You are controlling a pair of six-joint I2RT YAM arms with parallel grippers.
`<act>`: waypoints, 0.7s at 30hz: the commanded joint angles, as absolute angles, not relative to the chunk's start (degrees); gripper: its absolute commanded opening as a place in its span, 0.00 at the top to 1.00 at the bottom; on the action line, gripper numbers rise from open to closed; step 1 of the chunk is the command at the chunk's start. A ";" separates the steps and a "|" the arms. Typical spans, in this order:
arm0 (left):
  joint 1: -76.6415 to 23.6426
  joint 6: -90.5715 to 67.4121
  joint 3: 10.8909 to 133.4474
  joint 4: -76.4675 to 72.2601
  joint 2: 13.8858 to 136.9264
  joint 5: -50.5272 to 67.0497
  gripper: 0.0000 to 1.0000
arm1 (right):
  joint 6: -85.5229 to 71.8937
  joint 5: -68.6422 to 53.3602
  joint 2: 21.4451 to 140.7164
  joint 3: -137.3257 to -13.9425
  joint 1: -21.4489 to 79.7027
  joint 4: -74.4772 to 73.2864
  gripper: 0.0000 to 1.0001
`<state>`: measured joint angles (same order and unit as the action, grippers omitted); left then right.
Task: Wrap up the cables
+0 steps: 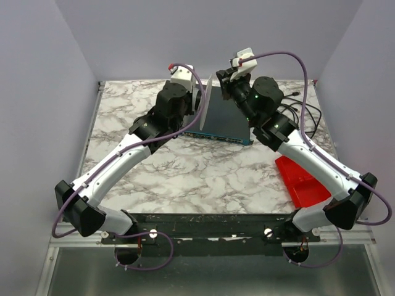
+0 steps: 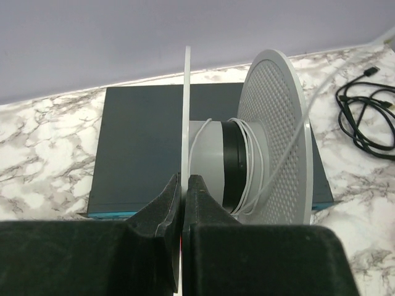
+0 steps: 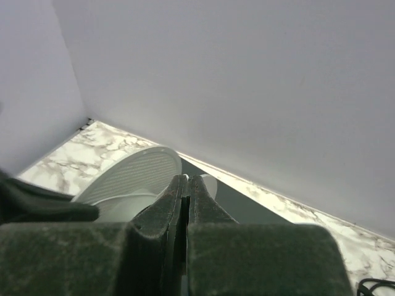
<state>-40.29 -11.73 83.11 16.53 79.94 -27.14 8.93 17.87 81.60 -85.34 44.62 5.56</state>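
Observation:
A spool is held in the air above a dark blue box (image 2: 142, 142). It has a thin white flange (image 2: 186, 105), a perforated white disc (image 2: 274, 135) and a grey and black hub (image 2: 216, 163). The thin white wire (image 2: 252, 161) is wound a few turns round the hub and runs up to the right out of view. My left gripper (image 2: 184, 185) is shut on the thin flange's edge; it also shows in the top view (image 1: 199, 102). My right gripper (image 3: 187, 182) is raised above the spool (image 1: 208, 98), shut, with a bit of the white wire (image 3: 187, 177) showing between its tips.
Thick black cords (image 2: 367, 117) lie coiled on the marble table to the right of the box, also in the top view (image 1: 303, 114). A red tray (image 1: 302, 182) lies at the right near the right arm. The back wall is close behind the box (image 1: 225, 120).

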 commanded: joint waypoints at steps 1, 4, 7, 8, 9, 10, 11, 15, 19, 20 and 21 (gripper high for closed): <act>-41.30 -9.06 81.20 11.87 75.15 -22.04 1.00 | 7.18 12.52 83.50 -87.43 41.35 2.91 0.99; -41.31 -9.84 79.14 12.75 72.88 -17.47 1.00 | 5.80 10.40 84.10 -86.21 39.68 2.55 0.99; -41.24 -12.44 75.10 12.32 69.62 -12.57 1.00 | 3.88 8.79 83.38 -83.01 38.46 2.63 0.99; -41.16 -13.46 73.56 12.07 68.46 -10.77 1.00 | 3.02 8.34 83.02 -81.66 38.09 2.83 0.99; -41.07 -14.27 72.35 11.97 67.51 -9.56 1.00 | 2.30 7.99 82.42 -79.95 37.79 3.13 0.99; -40.94 -15.46 71.06 11.91 66.59 -8.21 1.00 | 1.61 7.32 81.74 -78.12 37.51 3.32 0.99; -40.61 -16.75 69.73 11.66 65.75 -6.33 1.00 | 0.87 6.78 81.12 -76.62 37.21 3.50 0.99; -36.50 -24.30 64.05 8.58 62.53 2.99 1.00 | -3.03 4.92 77.51 -69.03 36.03 4.92 0.99; -33.94 -31.41 58.61 6.13 60.14 8.03 1.00 | -7.34 2.26 73.39 -61.02 35.51 6.24 0.99; -33.50 -33.29 57.09 5.86 59.63 8.93 1.00 | -8.32 1.98 72.26 -58.77 35.51 6.28 0.99; -33.21 -34.93 55.39 5.18 59.04 9.64 1.00 | -9.30 1.61 71.05 -56.55 35.51 6.44 0.99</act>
<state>-34.54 -24.38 59.22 13.06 62.41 1.21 -3.55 5.34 76.03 -63.16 35.77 4.62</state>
